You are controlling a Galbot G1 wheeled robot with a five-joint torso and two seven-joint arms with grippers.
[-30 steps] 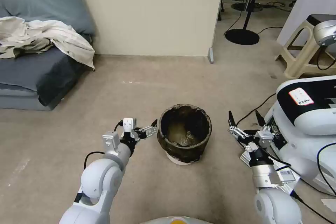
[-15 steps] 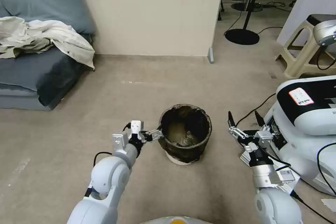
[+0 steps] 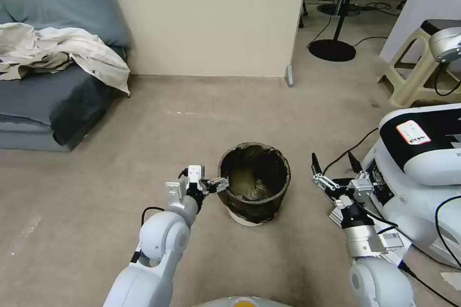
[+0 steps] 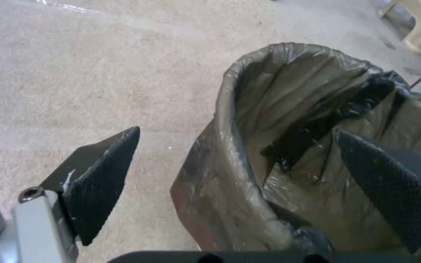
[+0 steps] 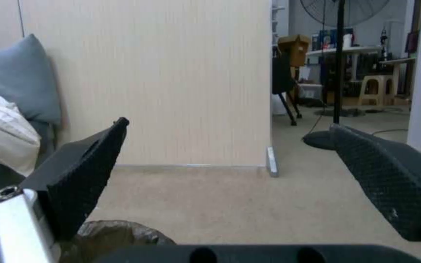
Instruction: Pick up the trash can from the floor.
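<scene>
The trash can (image 3: 254, 183), a small round bin lined with a crinkled dark bag, stands upright on the beige carpet floor (image 3: 144, 129). My left gripper (image 3: 220, 184) is open at the can's near-left rim. In the left wrist view the can's rim (image 4: 230, 109) runs between the two fingers of the left gripper (image 4: 237, 131), one finger outside the wall and the other over the inside. My right gripper (image 3: 333, 159) hangs open to the right of the can, apart from it, with nothing between its fingers. A bit of the trash can's liner (image 5: 118, 233) shows at the lower left of the right wrist view.
A white-and-black robot base (image 3: 422, 172) with cables stands close on the right. A grey sofa (image 3: 43, 91) with a pale cloth sits at the far left. A partition wall (image 3: 211, 19) is behind, with a beige stool (image 3: 418, 72) and a fan stand (image 3: 332, 50) beyond.
My left arm has moved right toward the trash can, bringing its open fingers from beside the can to its rim. The right arm and the can have not moved.
</scene>
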